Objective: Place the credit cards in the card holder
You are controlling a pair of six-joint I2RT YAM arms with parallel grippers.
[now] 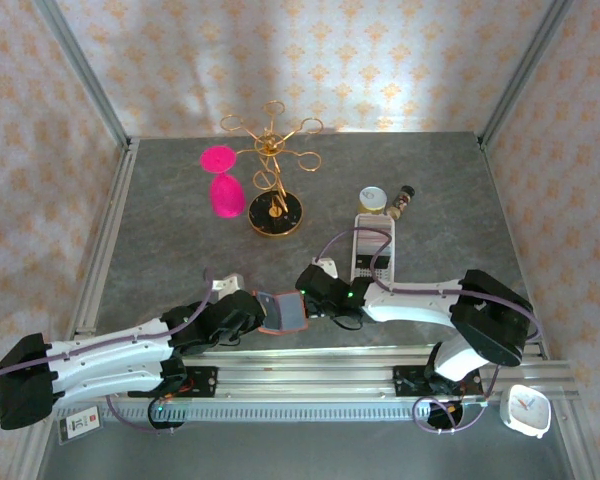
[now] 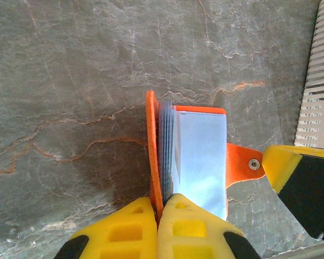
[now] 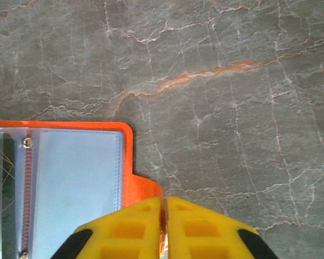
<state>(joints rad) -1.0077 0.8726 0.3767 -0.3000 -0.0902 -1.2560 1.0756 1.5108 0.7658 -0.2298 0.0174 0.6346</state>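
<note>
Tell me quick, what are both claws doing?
Left gripper: shut on the holder.
Right gripper: shut on the holder's tab.

The grey veined worktop (image 1: 160, 230) bears a gold stand (image 1: 275, 212), a pink hourglass-shaped vessel, a white slotted tray (image 1: 373, 255) and a small jar (image 1: 373, 199).

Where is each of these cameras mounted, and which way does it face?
Top external: above and behind the bases, looking down on the table; left arm, right arm show.
Left wrist: on the left arm, facing down past the left gripper, shut on the card holder by its cover.
Right wrist: on the right arm, facing down past the right gripper, shut on the holder's tab.
Shared: all three show the card holder and table.
</note>
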